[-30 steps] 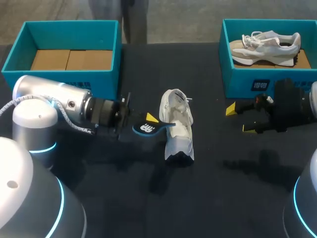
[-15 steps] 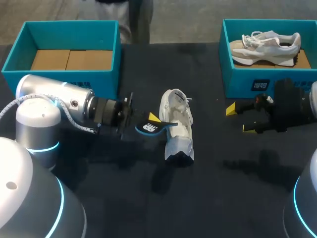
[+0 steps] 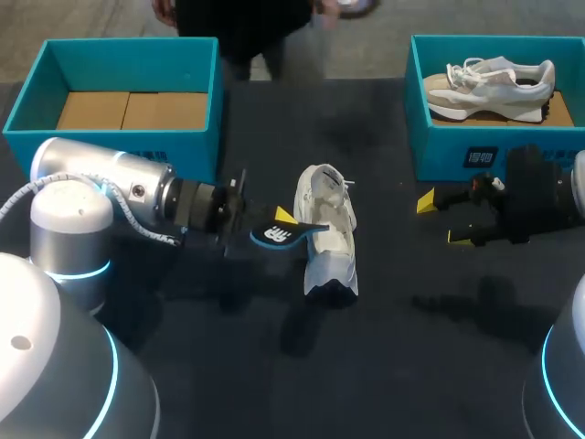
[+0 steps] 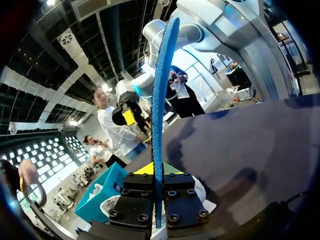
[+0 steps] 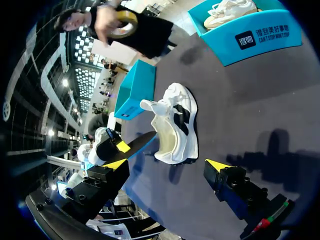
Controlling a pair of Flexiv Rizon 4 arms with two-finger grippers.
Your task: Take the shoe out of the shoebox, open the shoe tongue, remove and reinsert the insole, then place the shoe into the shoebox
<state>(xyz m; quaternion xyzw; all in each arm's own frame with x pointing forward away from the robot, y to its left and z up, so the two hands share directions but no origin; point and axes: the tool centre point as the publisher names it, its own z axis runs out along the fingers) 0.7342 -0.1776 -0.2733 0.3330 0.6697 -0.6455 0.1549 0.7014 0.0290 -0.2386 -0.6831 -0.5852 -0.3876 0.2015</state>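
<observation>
A white shoe stands on the black table, its opening facing my left arm; in the right wrist view the shoe has its tongue pulled up. My left gripper is shut on a blue insole whose far end reaches over the shoe's opening. In the left wrist view the insole stands edge-on, clamped between the fingers of the left gripper. My right gripper hangs open and empty to the right of the shoe; seen from its own wrist, the right gripper has the shoe ahead of it.
A teal shoebox with a bare cardboard floor stands at the back left. A second teal shoebox at the back right holds another pale shoe. Black tabletop lies bare in front of the shoe.
My left arm has barely moved, keeping the insole over the shoe. The right arm and the shoe have stayed put.
</observation>
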